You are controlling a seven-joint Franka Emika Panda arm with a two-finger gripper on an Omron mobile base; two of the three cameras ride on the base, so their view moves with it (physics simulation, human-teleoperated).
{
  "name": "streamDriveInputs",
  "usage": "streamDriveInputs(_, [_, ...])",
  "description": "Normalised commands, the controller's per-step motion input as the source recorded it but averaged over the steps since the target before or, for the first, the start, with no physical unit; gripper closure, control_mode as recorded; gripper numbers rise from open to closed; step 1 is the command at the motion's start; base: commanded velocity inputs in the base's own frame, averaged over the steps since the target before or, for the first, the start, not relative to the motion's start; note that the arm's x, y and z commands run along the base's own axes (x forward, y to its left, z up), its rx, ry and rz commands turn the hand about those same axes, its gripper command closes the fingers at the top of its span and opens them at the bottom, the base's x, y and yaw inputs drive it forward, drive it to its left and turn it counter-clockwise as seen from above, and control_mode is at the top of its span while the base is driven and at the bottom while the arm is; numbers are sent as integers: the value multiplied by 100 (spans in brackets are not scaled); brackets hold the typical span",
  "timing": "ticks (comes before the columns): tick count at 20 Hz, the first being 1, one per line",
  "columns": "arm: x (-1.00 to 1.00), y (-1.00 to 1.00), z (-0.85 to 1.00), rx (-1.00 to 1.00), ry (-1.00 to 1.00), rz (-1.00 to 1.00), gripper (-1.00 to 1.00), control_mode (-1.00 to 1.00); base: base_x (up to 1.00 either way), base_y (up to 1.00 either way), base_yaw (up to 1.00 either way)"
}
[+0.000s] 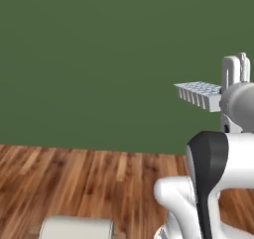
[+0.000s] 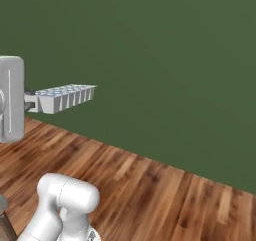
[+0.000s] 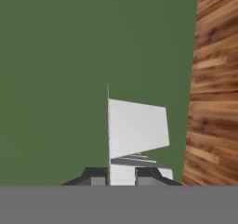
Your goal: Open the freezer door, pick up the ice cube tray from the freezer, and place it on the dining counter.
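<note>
Left to right we note green wall (image 1: 89, 59), then the ice cube tray (image 1: 199, 94) held level above the wood floor (image 1: 84, 178), jaws clamped on its near end, long axis running straight out from them, no counter seen.

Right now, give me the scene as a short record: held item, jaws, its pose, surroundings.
held item: small white ice cube tray with pale-blue cells
gripper: jaws shut on one end of the tray
tray pose: roughly level, sticking out from the hand, in the air above the floor
background: plain dark green wall
floor: brown wood-plank floor
placement: not yet done
</note>
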Motion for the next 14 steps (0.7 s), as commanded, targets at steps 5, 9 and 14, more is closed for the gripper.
streamDriveInputs(5, [0,0,0,0,0,0,100,100,-26,-68,36])
streamDriveInputs(9, [0,0,0,0,0,0,100,100,-66,-48,51])
streamDriveInputs(14, [0,0,0,0,0,0,100,100,-81,6,65])
